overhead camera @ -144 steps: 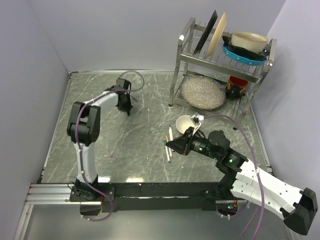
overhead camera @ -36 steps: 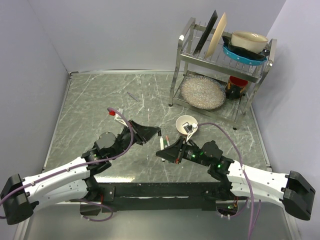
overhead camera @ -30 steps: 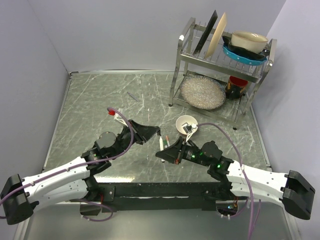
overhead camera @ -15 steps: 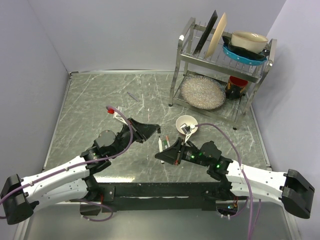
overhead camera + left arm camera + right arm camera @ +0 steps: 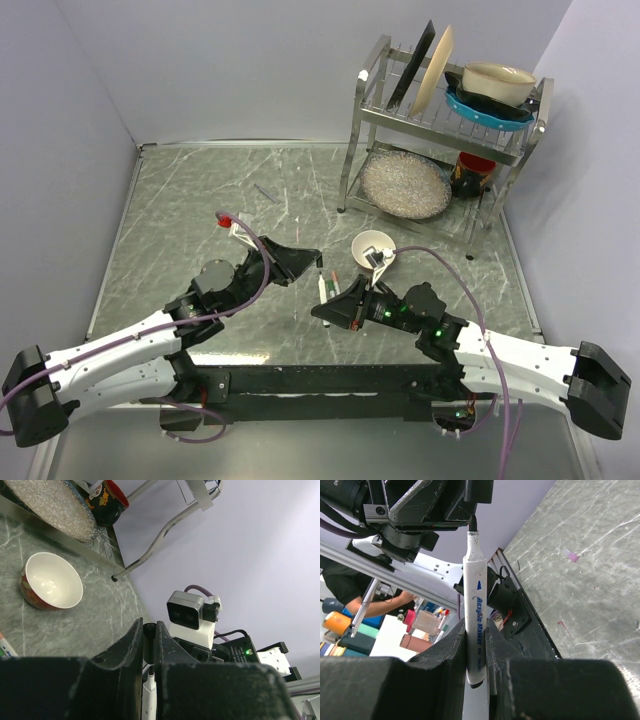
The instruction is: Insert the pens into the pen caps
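My left gripper is shut on a short black pen cap, its open end facing the right gripper. My right gripper is shut on a white-barrelled pen marked "Acrylic Marker". The pen's dark tip sits just at the mouth of the cap, and its white barrel shows below the cap between the left fingers. Both are held in the air near the table's middle. Another pen lies on the table below them. A small pinkish cap lies on the marble.
A white bowl stands right behind the grippers. A metal dish rack with plates, bowls and a dark mug fills the back right. A thin purplish pen lies at the back middle.
The left arm has swung in from the back left to meet the right gripper. Over the last second the cap and the pen tip have stayed close together, with only slight shifts.
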Robot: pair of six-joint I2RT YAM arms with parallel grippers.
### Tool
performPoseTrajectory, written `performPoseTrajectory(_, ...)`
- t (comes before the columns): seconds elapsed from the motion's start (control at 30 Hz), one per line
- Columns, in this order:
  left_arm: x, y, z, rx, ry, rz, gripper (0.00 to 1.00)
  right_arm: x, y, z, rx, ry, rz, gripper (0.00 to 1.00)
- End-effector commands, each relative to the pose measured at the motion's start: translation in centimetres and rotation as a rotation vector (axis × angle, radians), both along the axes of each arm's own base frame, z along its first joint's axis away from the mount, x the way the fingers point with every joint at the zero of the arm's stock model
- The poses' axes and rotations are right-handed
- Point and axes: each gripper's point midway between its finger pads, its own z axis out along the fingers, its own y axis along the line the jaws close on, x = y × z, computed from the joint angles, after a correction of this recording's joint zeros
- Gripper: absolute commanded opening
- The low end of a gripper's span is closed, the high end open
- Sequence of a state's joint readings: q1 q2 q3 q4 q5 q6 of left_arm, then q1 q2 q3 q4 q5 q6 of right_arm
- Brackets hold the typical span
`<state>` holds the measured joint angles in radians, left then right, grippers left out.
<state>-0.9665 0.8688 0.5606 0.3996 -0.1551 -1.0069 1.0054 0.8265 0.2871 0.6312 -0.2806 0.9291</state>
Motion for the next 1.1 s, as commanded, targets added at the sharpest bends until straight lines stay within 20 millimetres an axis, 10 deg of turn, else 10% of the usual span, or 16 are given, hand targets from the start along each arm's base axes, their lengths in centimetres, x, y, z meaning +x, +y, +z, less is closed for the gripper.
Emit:
performPoseTrajectory(0.0,-0.2,-0.1,2.5,-0.051,-0.056,-0.010,0.01,0.1,-0.1,2.6,0.056,-0.060,-0.014,0.00)
performPoseTrajectory(1.07,-2.4,-0.3,1.5,-0.080,-0.100,-0.111,0.01,2.5,0.1,4.8,0.045,-0.087,-0.124,0.00)
